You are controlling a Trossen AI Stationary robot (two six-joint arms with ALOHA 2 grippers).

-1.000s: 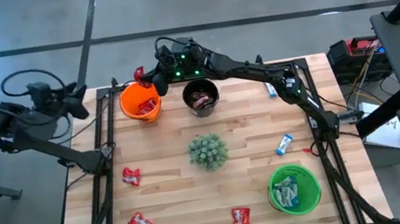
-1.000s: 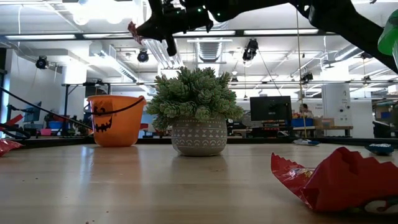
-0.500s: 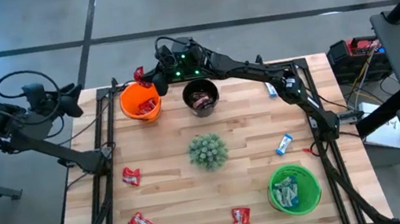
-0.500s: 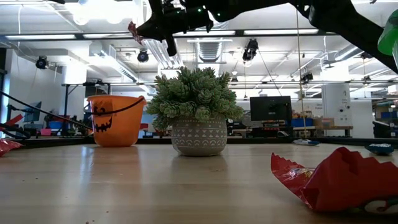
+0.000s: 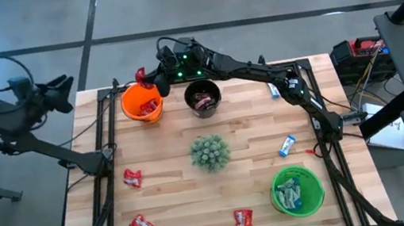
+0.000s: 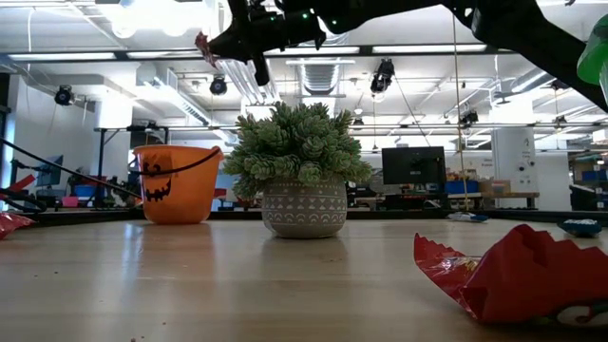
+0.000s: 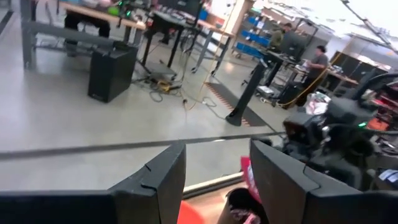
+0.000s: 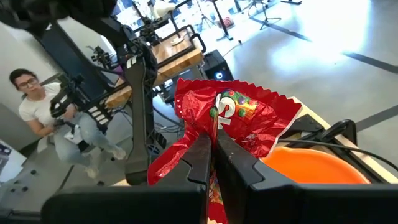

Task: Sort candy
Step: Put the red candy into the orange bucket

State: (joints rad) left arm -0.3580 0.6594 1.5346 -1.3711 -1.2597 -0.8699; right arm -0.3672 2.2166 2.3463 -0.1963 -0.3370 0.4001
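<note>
From above, my right gripper point(image 5: 145, 78) hangs over the far rim of the round orange plastic bucket point(image 5: 141, 103), clenched on a crinkled red candy wrapper point(image 5: 140, 75). More red sweets lie in that bucket and loose on the pale wooden table point(image 5: 177, 213), one of them point(image 5: 132, 177) near the left edge; light blue ones point(image 5: 286, 146) sit on the right side and in the green bucket point(image 5: 297, 189); the black bucket point(image 5: 203, 97) holds dark ones. My left gripper point(image 5: 60, 84) moves off the table's far left corner

At table height, the spiky green plant in its patterned grey pot point(image 6: 298, 169) and the bucket's jack-o'-lantern face show plainly

My left wrist camera shows my fingers point(image 7: 158, 180) parted around nothing

My right wrist camera shows both pads point(image 8: 200, 155) pinching the wrapper's lower edge directly above the orange bucket, with a seated person point(image 8: 43, 109) beyond
</note>
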